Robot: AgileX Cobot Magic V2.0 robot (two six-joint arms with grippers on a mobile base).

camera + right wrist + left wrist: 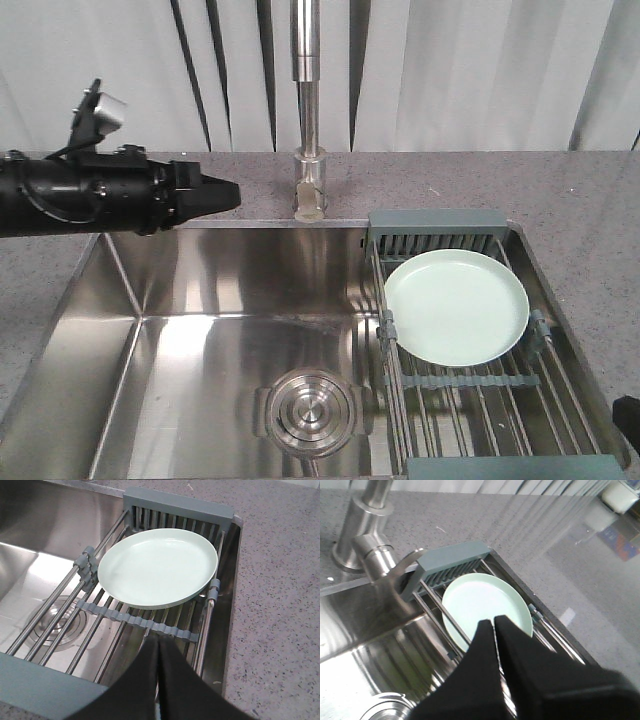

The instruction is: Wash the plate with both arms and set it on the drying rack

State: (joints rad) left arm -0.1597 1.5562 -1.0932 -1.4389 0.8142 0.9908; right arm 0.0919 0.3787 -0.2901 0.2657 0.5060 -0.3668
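The pale mint-green plate lies flat on the drying rack across the sink's right side; it also shows in the left wrist view and the right wrist view. My left gripper hovers shut and empty above the sink's back left, well apart from the plate. In its own view the left gripper shows its jaws pressed together. The right gripper is shut too, holding nothing, just near of the rack's ridged bar.
A steel faucet rises at the back centre of the sink. A round steel drain sits in the basin floor. Speckled grey countertop surrounds the sink.
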